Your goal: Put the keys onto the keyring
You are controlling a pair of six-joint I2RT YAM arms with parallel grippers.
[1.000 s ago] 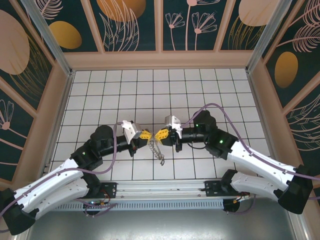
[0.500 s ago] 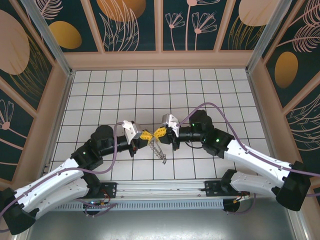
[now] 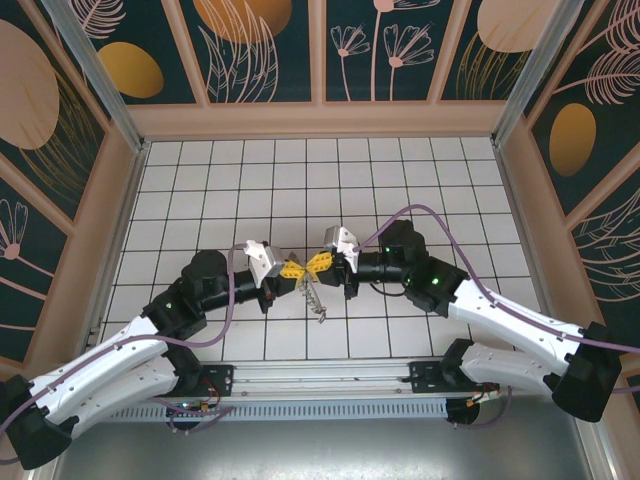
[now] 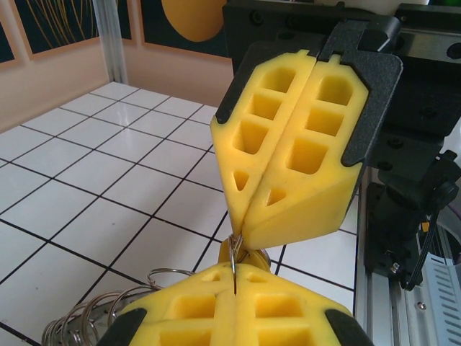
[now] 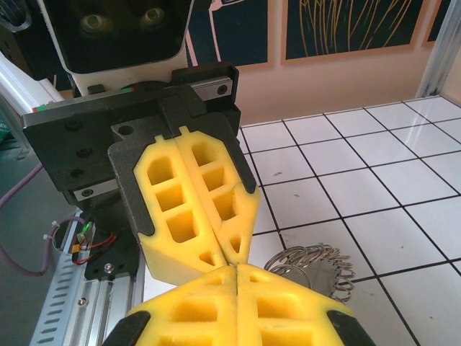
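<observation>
Holding the left gripper (image 3: 291, 270) clenched over the near half of the desk (image 3: 200, 170), pressing its two yellow pads (image 4: 187, 310) flat together along a closed seam. Nipping the keyring (image 4: 236, 250) at the very tip of those pads (just a sliver of thin wire showing between the two grippers in the left wrist view). Dangling the keys (image 3: 314, 300) as a short grey chain right below that meeting point, trailing toward the near edge of the desk, roughly midway between its left and right edges; touching the tiles or hanging clear, impossible to tell. Showing in both wrist views too, as a bunch of stacked metal loops just beneath the grippers. Holding the right gripper (image 3: 320, 263) clenched just as tightly, meeting the left one tip to tip and biting the same wire loop from the opposite side, slightly farther from the near edge than its partner.
</observation>
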